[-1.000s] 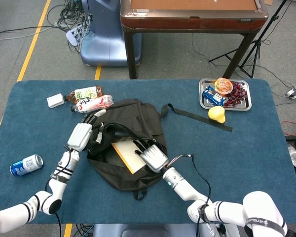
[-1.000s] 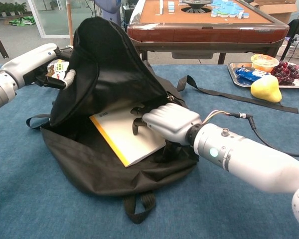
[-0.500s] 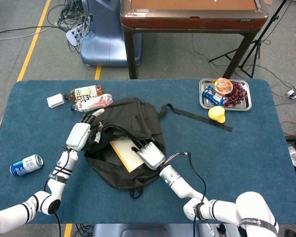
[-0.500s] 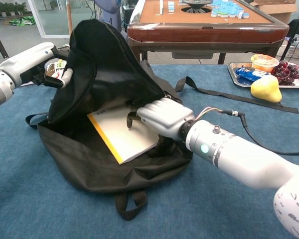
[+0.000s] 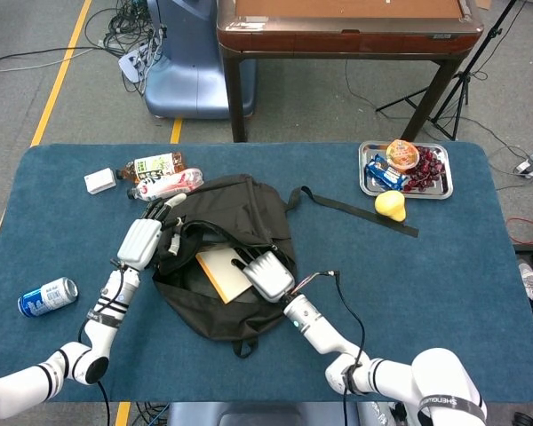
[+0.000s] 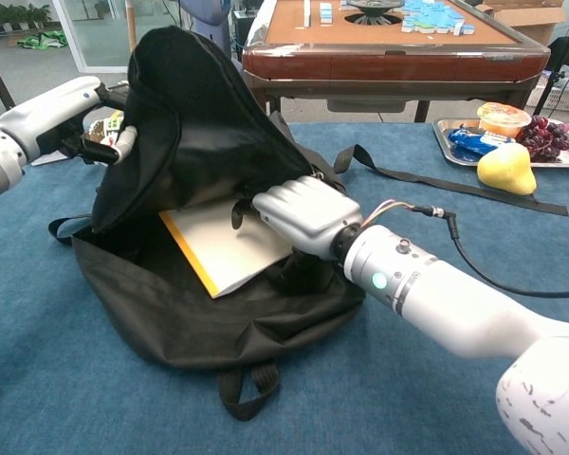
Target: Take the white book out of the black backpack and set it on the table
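Observation:
The black backpack lies open in the middle of the blue table. My left hand grips its upper flap and holds the mouth up. Inside the opening lies the white book, which has a yellow edge and is half out of the dark lining. My right hand reaches into the mouth and holds the book's right edge, fingers curled over its top. The thumb is hidden beneath.
A metal tray of snacks and a yellow pear sit at the far right. The backpack's strap trails toward them. Two bottles and a white box lie far left, and a can lies near left.
My right hand has slid left and further into the bag's mouth, and the book has shifted left with it. The left hand still holds the flap up, at the same height.

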